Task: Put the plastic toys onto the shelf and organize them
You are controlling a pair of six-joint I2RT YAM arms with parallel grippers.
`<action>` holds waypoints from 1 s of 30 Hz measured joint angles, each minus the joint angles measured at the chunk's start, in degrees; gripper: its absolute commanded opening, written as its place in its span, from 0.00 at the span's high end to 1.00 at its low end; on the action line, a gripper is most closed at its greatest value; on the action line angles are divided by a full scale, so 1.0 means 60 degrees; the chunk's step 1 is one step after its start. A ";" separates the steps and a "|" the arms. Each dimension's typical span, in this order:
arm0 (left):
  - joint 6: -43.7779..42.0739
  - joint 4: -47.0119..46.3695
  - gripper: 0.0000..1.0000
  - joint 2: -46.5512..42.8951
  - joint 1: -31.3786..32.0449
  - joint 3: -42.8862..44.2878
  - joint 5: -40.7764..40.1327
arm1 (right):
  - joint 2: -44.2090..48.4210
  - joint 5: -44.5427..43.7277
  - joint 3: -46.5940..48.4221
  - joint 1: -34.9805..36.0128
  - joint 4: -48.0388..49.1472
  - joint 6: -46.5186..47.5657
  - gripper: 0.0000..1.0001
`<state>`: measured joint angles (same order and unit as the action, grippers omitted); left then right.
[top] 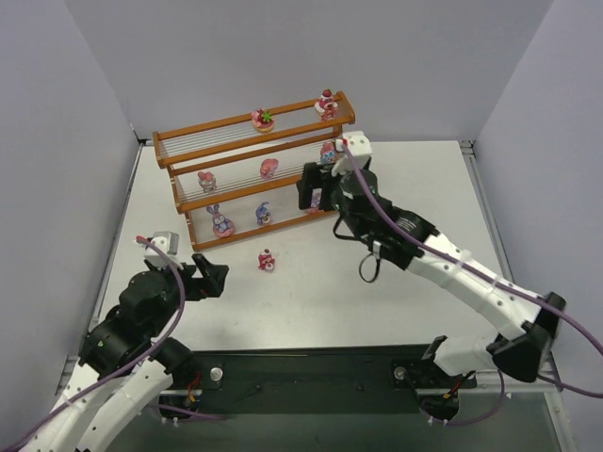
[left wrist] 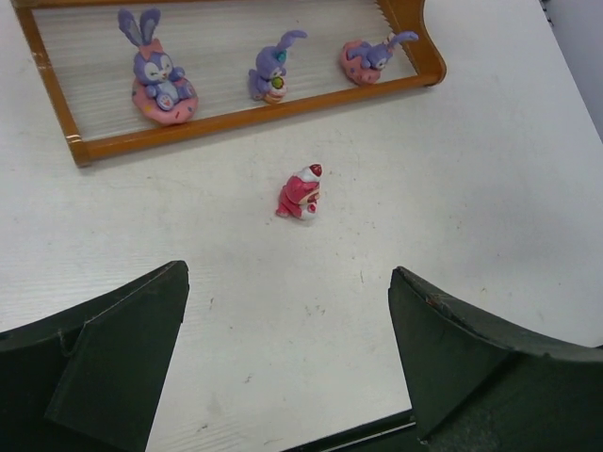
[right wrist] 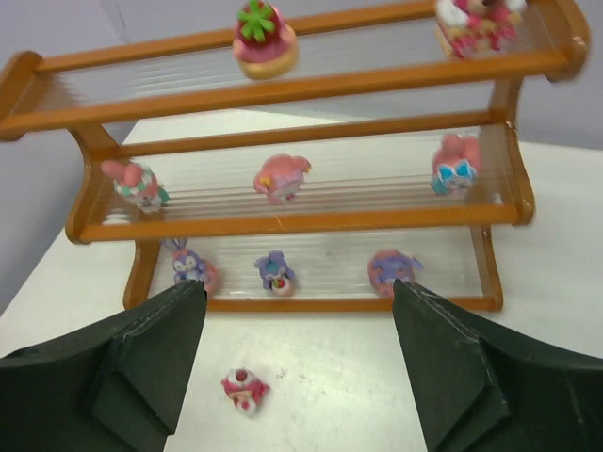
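The shelf (top: pixel 166 156) stands at the back of the table, an orange-brown frame with three stepped tiers. Two toys sit on its top tier (right wrist: pixel 264 40), three pink ones on the middle tier (right wrist: pixel 281 177), and three purple ones on the bottom tier (left wrist: pixel 158 73). One red-and-pink toy (top: pixel 267 260) lies alone on the table in front of the shelf, also seen in the wrist views (left wrist: pixel 301 193) (right wrist: pixel 245 390). My left gripper (left wrist: pixel 287 282) is open and empty, short of that toy. My right gripper (right wrist: pixel 300 287) is open and empty, facing the shelf's right half.
Grey walls close in the table on the left, back and right. The black base plate (top: pixel 311 372) with both arm mounts runs along the near edge. A cable loops under the right arm (top: pixel 369 268).
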<state>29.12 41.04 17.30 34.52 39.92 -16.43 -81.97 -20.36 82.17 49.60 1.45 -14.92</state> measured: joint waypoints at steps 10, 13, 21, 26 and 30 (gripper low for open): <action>0.1366 -0.2670 0.17 0.2167 0.0087 -0.2379 0.0907 | 0.3413 -0.0477 -0.5206 0.0637 -0.0951 -0.2371 0.23; 0.1891 -0.3610 0.20 0.2881 0.0324 -0.2954 0.0765 | 0.3628 -0.0492 -0.6426 0.0681 -0.1096 -0.3064 0.23; 0.2881 -0.6484 0.19 0.5085 0.1963 -0.3530 -0.1279 | 0.3377 -0.0277 -0.7825 0.0688 -0.0860 -0.4313 0.23; 0.3198 -0.7417 0.19 0.7537 0.2936 -0.2954 -0.2871 | 0.2980 -0.0044 -0.8276 0.0688 -0.0597 -0.4823 0.24; 0.3679 -0.7439 0.19 0.9282 0.3271 -0.1887 -0.3985 | 0.2947 0.0051 -0.8593 0.0688 -0.0484 -0.5085 0.24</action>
<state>51.20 -3.60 72.99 54.15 28.60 -40.34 -64.29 -20.05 30.61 53.74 -1.45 -45.43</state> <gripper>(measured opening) 0.810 0.764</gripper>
